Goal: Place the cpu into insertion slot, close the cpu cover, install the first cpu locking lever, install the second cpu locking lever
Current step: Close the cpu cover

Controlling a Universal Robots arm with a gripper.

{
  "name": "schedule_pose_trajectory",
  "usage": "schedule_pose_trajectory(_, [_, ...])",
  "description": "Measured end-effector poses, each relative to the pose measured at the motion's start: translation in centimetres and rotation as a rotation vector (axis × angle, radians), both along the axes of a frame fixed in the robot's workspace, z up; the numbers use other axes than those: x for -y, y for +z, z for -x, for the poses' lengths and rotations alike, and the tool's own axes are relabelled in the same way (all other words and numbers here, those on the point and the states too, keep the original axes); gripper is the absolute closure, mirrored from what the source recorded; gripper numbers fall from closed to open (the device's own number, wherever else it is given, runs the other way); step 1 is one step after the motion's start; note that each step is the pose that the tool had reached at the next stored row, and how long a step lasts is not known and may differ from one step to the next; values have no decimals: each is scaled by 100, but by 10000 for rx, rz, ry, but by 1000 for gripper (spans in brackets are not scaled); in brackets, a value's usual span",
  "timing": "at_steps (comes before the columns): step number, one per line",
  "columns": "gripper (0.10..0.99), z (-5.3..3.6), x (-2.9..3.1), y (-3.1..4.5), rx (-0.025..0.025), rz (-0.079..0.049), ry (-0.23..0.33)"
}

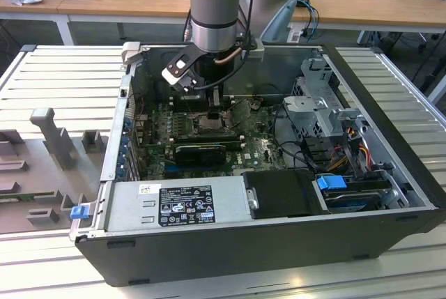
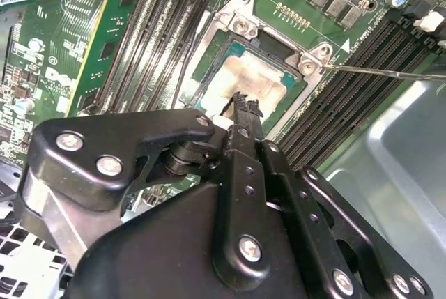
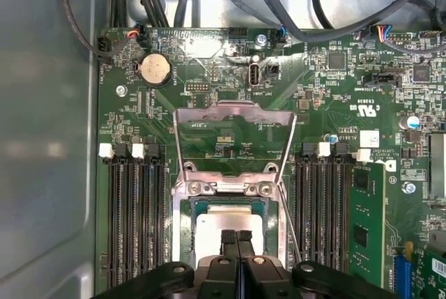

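Black metal gripper (image 3: 237,235) is nearest in both wrist views. Its jaws are brought together, with only a thin line between them, and I see nothing held between them. The tips (image 2: 240,102) stand over the cpu (image 3: 209,226), at its near edge; if they touch it or hang just above it, I cannot tell.

The cpu lies flat inside the insertion slot (image 3: 186,233), with the pale silvery top up. In the second wrist view the cpu (image 2: 254,76) sits square within the rim.

Just beyond the slot the cpu cover (image 3: 233,109) is open. It is tilted up from its hinge bar with two screws, and the green board (image 3: 334,90) shows through its window. A thin metal lever (image 3: 289,222) runs beside the slot, not locked down.

Long black memory slots (image 3: 136,222) lie on both sides of the slot. Farther on the board is a round coin battery (image 3: 155,69), and behind it dark cables (image 3: 279,6).

In the exterior view the arm (image 1: 216,6) reaches down into an open computer case (image 1: 279,243), which rests on a slatted metal counter (image 1: 63,83).
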State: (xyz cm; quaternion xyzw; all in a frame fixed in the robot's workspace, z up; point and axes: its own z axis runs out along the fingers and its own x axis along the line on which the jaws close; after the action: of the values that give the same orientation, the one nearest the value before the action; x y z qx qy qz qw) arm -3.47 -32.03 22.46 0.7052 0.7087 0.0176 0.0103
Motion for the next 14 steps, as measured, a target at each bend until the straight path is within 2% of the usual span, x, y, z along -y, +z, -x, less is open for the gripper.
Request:
schedule_pose_trajectory(3, [980, -8, 0, 8, -5, 0, 2])
schedule_pose_trajectory(6, [980, -83, 1, 9, -20, 0, 2])
schedule_pose_trajectory(9, [980, -84, 0, 19, -21, 2, 1])
schedule_pose_trajectory(14, [980, -84, 0, 137, -19, 0, 0])
